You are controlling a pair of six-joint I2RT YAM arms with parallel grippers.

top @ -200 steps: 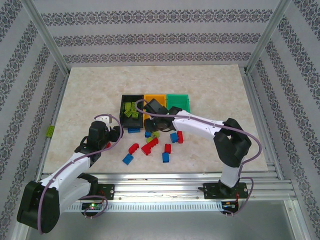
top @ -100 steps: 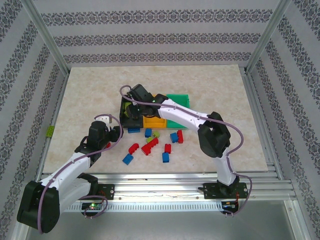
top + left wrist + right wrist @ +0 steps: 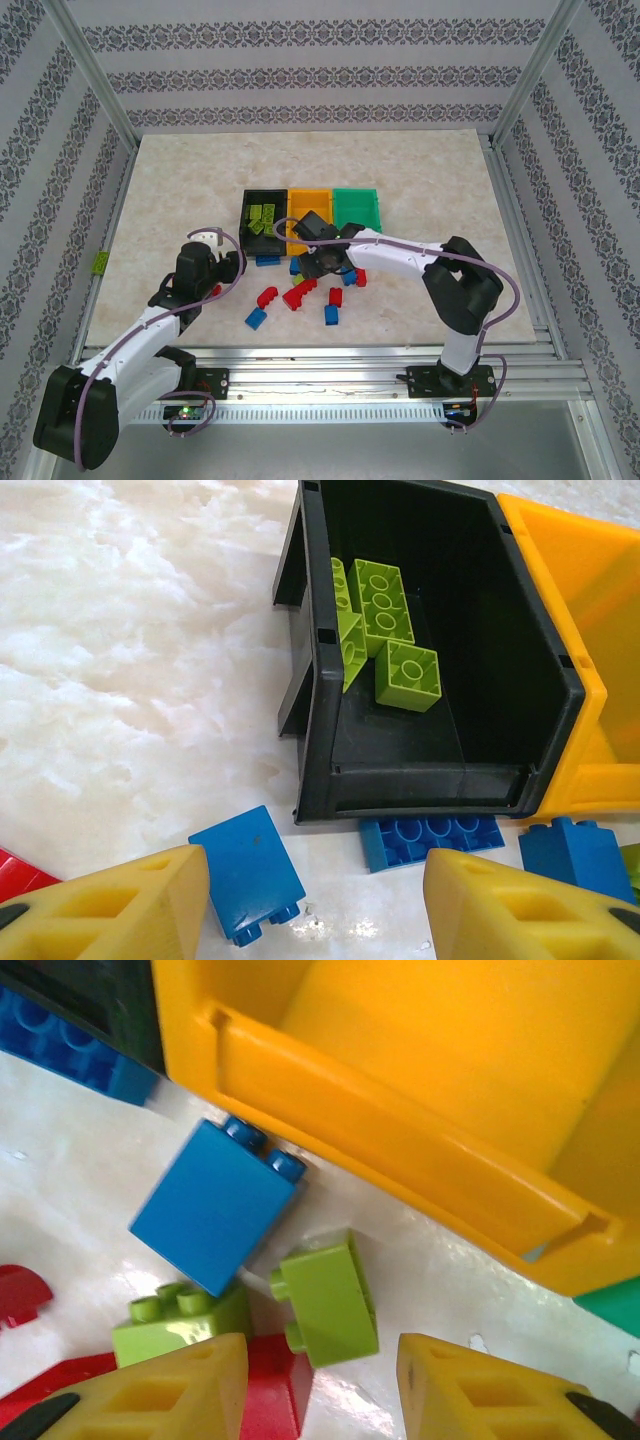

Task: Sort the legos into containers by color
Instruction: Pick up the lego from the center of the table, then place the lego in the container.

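A pale, marbled table (image 3: 180,180) held three bins and a scatter of bricks.
The black bin (image 3: 247,215), orange bin (image 3: 310,200) and green bin (image 3: 357,205) stood side by side near the middle. In front of them red bricks (image 3: 299,293), blue bricks (image 3: 257,319) and two lime green bricks (image 3: 328,1298) lay loose on the top. One flat blue brick (image 3: 430,840) lay right against the black bin's front.

3 bins (image 3: 310,190) are black, orange, green; legos (image 3: 298,293) lime, blue, red (marbled beige table (image 3: 180,180)).
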